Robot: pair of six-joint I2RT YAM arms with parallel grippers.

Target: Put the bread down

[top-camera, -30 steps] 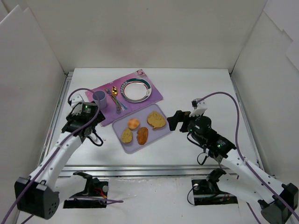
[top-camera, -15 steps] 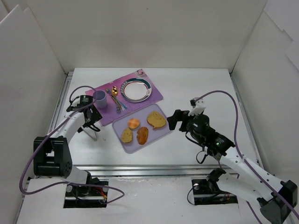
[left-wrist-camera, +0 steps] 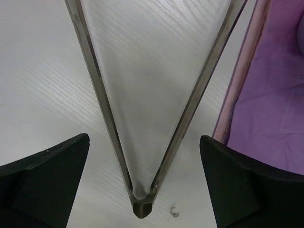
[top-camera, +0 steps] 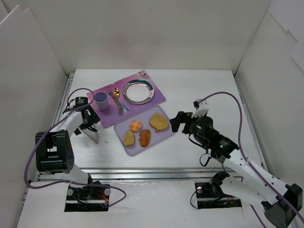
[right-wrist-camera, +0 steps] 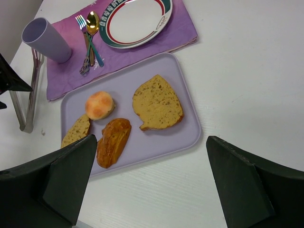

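Note:
The bread, a small round orange-tan bun (top-camera: 136, 125), lies on the lilac tray (top-camera: 161, 135) beside a golden toast slice (top-camera: 158, 122), an oval brown piece (top-camera: 145, 137) and a small slice (top-camera: 128, 137). The right wrist view shows the bun (right-wrist-camera: 99, 105) too. My right gripper (top-camera: 174, 122) is open and empty, hovering over the tray's right edge (right-wrist-camera: 152, 138). My left gripper (top-camera: 89, 124) is open, low over the table, with its jaws either side of the hinge end of metal tongs (left-wrist-camera: 142, 206) without touching them.
A purple placemat (top-camera: 147, 99) behind the tray holds a plate (top-camera: 138, 91), a lilac cup (top-camera: 100, 100), and a spoon and fork (top-camera: 117, 101). The tongs (top-camera: 94, 135) lie left of the tray. White walls enclose the table.
The left arm has folded back, its elbow now near the table's left edge, and its gripper has shifted left and farther back over the tongs. The right arm has barely moved.

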